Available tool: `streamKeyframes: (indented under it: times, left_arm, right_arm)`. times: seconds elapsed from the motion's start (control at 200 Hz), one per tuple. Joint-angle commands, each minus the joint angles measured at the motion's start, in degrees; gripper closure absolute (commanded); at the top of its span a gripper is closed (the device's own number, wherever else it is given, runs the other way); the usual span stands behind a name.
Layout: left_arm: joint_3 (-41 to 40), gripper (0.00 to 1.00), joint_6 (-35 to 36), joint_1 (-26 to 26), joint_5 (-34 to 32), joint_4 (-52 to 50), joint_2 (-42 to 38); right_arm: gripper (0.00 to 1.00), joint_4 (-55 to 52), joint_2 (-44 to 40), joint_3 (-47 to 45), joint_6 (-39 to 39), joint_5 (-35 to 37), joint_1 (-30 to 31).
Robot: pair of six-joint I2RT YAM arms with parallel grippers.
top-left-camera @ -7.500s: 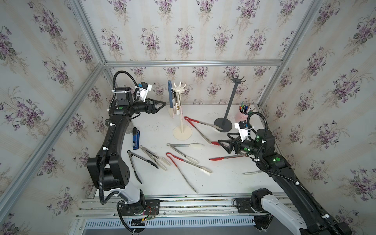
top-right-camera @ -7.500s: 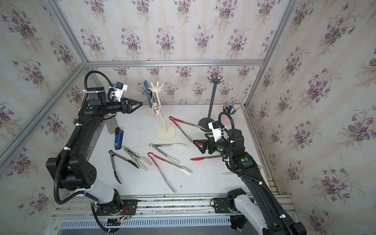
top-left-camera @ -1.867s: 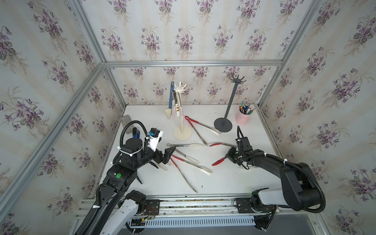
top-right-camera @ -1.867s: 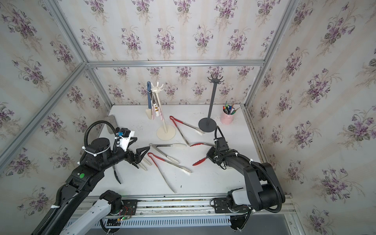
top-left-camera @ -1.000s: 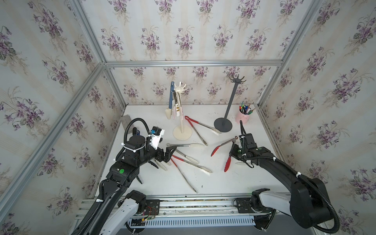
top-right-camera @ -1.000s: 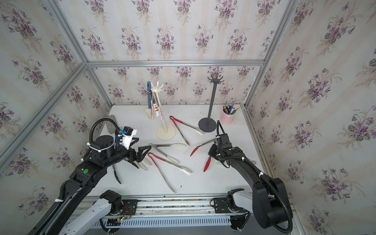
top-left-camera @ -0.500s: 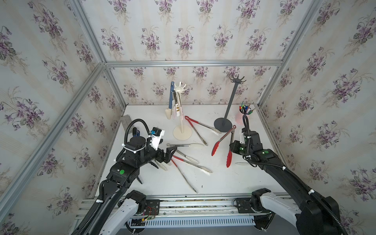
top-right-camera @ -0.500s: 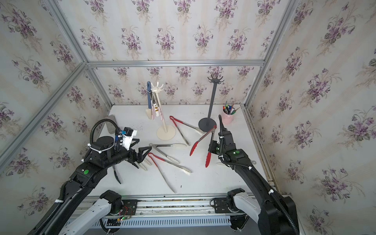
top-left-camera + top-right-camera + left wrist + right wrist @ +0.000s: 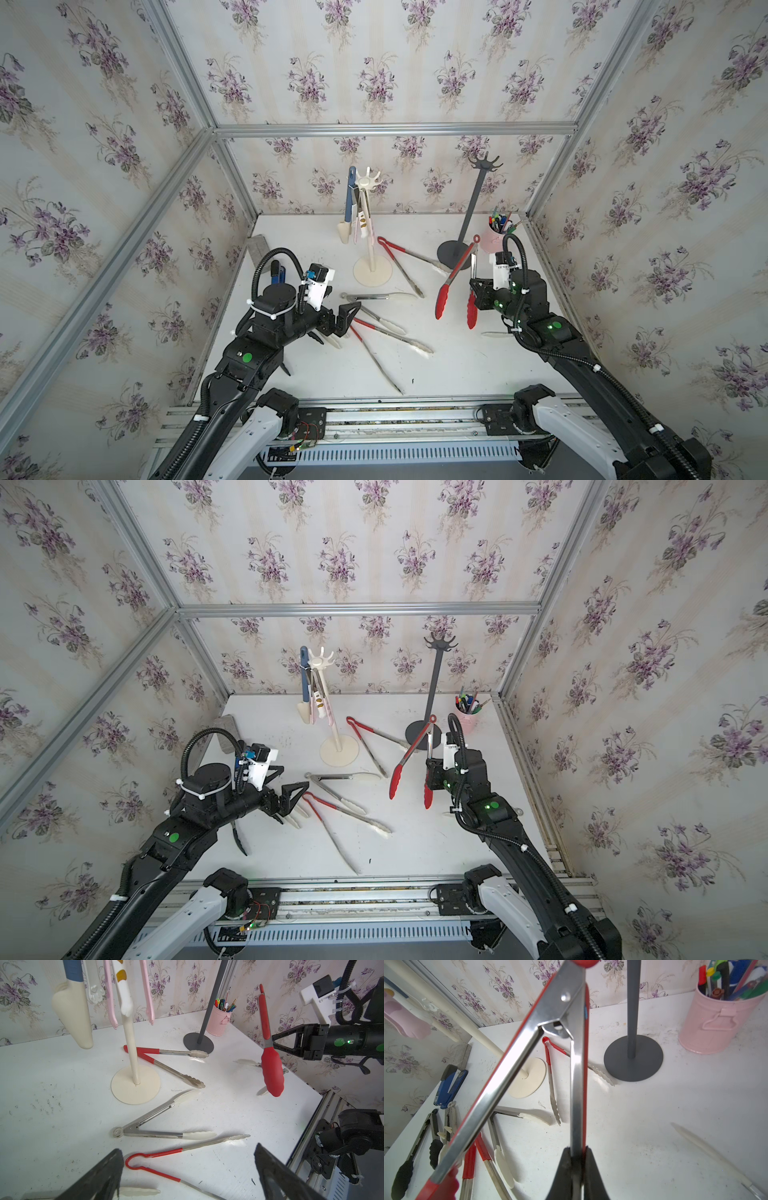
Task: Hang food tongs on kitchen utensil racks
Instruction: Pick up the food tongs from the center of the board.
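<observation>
Over on the right half of the white table (image 9: 457, 374) we see the big change. The right gripper (image 9: 473, 286) is squeezed shut on one arm of the red-tipped steel tongs (image 9: 459, 272), and they're now up in the air, ring end on top, red tips dangling clear of the surface. A couple of seconds back they were lying nearly flat down by the tabletop, so that's a proper lift and swing upright. Half a second ago they looked almost the same, just a touch lower.

The left gripper (image 9: 348, 319) has dropped from up by the cream rack with the round base (image 9: 371, 249) to still high over the loose red-handled steel tongs (image 9: 386, 332). Its jaws are spread as wide as they go, holding nothing.

Room-wise, the ring end sits just in front of the lower pole of the dark grey metal rack (image 9: 469, 212), whose hooks are way higher. The pink cup of pens (image 9: 490, 245) is just behind the arm, and the right wall and table edge are close. Open bare table lies toward the front rail, between the scattered tongs and the right arm. That cream rack already carries blue-handled cream-tipped tongs (image 9: 348, 203) and pink ones.
</observation>
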Motion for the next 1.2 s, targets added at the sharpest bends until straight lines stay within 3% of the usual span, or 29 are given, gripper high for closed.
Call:
streamKeyframes:
  times: [0.0,0.41,1.194]
  left_arm:
    - [0.0,0.01,-0.2,-0.1,-0.4,1.5,-0.3]
    - [0.0,0.01,0.6,-0.3,-1.1,1.6,-1.6]
    - [5.6,0.01,5.1,-1.0,0.9,3.9,-6.1]
  right_arm:
    - [1.00,5.8,-0.3,0.1,-5.8,-2.7,0.1]
    - [1.00,15.7,0.4,-0.8,-22.7,-13.8,0.1]
    - [1.00,29.4,16.0,7.4,-25.7,-21.4,0.1]
